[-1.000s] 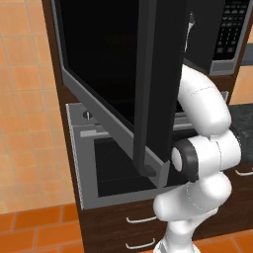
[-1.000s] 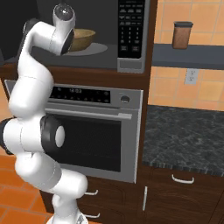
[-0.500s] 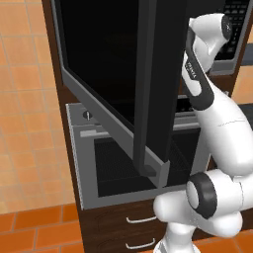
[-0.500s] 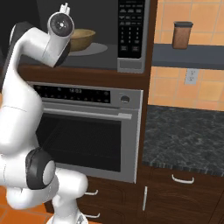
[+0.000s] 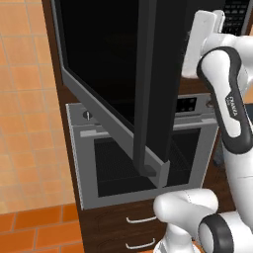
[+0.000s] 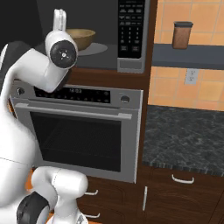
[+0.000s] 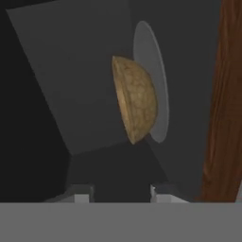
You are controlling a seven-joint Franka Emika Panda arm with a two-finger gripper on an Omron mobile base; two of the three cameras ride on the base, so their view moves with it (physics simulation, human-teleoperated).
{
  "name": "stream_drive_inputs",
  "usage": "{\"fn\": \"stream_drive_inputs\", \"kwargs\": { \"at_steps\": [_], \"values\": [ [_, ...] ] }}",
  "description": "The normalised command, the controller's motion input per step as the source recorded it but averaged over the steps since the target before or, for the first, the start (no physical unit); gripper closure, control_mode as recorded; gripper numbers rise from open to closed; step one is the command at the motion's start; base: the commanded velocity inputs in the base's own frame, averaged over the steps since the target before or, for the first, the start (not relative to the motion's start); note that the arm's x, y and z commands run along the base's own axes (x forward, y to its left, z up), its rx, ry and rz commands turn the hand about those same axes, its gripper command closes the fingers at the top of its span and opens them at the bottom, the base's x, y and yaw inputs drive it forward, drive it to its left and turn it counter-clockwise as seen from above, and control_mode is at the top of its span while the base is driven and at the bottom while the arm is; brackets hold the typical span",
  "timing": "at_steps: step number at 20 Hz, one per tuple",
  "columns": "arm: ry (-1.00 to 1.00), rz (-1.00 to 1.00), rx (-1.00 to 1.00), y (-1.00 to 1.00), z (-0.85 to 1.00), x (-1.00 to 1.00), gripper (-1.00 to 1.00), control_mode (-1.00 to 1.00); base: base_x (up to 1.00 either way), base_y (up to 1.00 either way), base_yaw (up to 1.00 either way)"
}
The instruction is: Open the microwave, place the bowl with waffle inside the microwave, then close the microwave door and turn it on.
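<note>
Withdrawn end effector (image 7: pixel 120 191); rounded wood-grain bowl (image 7: pixel 136 105) apparently freestanding.

- Orange-tan tiled wall (image 5: pixel 24 99) stands left of the dark wood cabinetry (image 6: pixel 151 39).
- The floor (image 5: pixel 39 230) is laid in deeper orange tiles.
- A silver built-in oven (image 6: pixel 83 135) sits in the cabinetry, drawers (image 5: pixel 128 232) below it.
- To the right, a dark speckled counter (image 6: pixel 183 140) (stone-like) runs under a grey shelf (image 6: pixel 188 57).
- A brown canister (image 6: pixel 182 35) stands on that shelf; a wall outlet (image 6: pixel 190 76) below.
</note>
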Motion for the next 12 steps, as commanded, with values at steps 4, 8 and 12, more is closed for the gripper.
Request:
{"fn": "stream_drive_inputs", "kwargs": {
  "at_steps": [4, 8, 12],
  "values": [
    [-0.11, 0.00, -0.15, -0.09, 0.00, -1.00, 1.00, -1.00, 0.00, 0.00, 0.00],
    [-0.09, 0.00, -0.20, 0.00, 0.00, -1.00, 1.00, -1.00, 0.00, 0.00, 0.00],
    [-0.12, 0.00, -0.20, 0.00, 0.00, -1.00, 1.00, -1.00, 0.00, 0.00, 0.00]
  ]
}}
